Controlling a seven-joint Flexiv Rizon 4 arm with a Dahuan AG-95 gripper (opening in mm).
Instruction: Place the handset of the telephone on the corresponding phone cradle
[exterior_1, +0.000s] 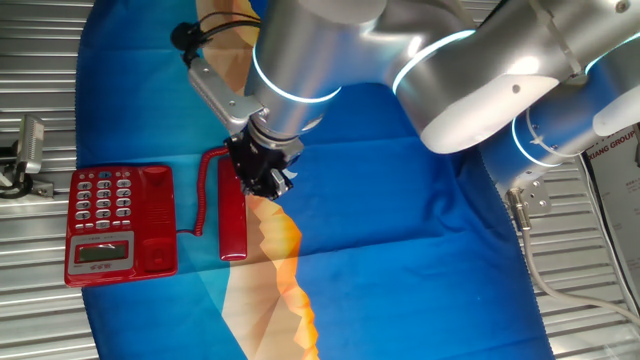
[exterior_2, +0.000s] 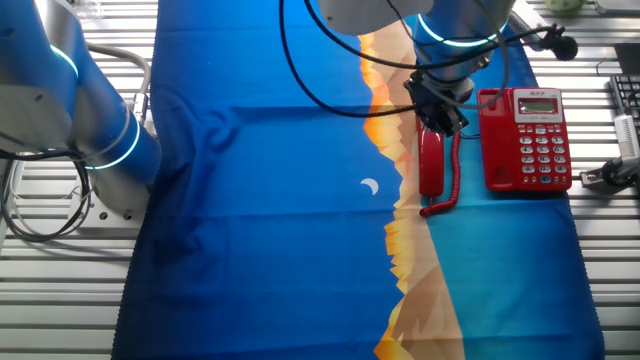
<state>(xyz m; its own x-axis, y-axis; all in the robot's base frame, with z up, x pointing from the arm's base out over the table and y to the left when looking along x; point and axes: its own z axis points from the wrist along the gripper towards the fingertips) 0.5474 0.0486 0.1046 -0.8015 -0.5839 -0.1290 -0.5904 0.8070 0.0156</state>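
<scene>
The red telephone (exterior_1: 120, 225) lies at the left edge of the blue cloth, with its keypad and LCD on the left half. The phone cradle (exterior_1: 157, 215) is the plain red strip on its right side, and nothing lies in it. The red handset (exterior_1: 232, 222) lies flat on the cloth, right of the base and parallel to it. Its coiled cord (exterior_1: 204, 195) runs between them. My gripper (exterior_1: 264, 178) hangs over the handset's far end, its dark fingers spread, with the handset resting on the cloth. The other fixed view shows the telephone (exterior_2: 527, 140), cradle (exterior_2: 492, 140), handset (exterior_2: 431, 168) and gripper (exterior_2: 438, 112).
The cloth (exterior_1: 400, 230) has an orange-tan streak (exterior_1: 280, 270) beside the handset. A metal fixture (exterior_1: 28, 150) sits on the slatted table left of the phone. The arm's base and grey cable (exterior_1: 535, 240) stand at the right. A small white mark (exterior_2: 370, 187) lies on the cloth.
</scene>
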